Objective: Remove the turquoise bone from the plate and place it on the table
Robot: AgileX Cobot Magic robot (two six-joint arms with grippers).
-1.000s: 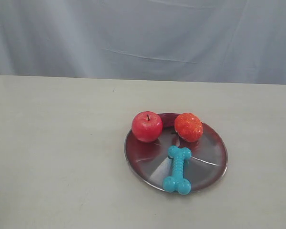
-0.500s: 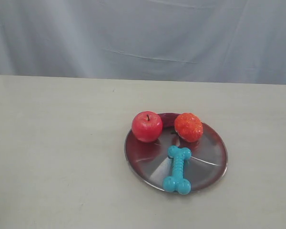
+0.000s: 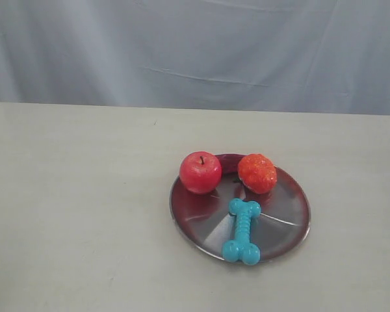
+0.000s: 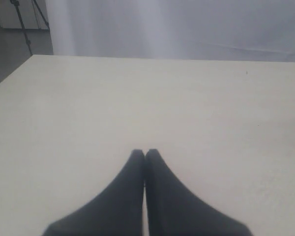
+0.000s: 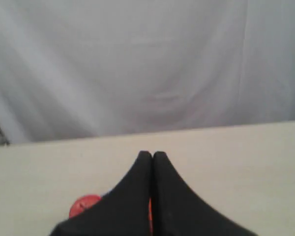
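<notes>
Black left claw (image 4: 145, 151): pressed together and empty, hanging over a bare stretch of the pale beige matte table (image 4: 211, 113).
Black right claw (image 5: 152, 154): also pressed together and empty. A sliver of red and orange shows past it, so it seems to face the fruit from short of them.
Turquoise ribbed rubber bone (image 3: 243, 232): lies flat on the near part of the round shiny metal plate (image 3: 286, 211). One knobby end is at the near rim, and nothing touches it.
Round red apple (image 3: 200, 172): at the plate's far left edge, apart from the bone.
Lumpy orange-red fruit (image 3: 257, 173): just beyond the bone's far end.
Grey cloth backdrop (image 3: 195, 52): hangs behind the table's far edge.
Change: the right claw has moved sideways and turned in the last second. Bone, plate and fruit sit exactly as before, and neither arm has entered the exterior view.
Meaning: the task looks barely started. A claw must first spread, then come down across the ribbed shaft, clear of the orange-red fruit.
</notes>
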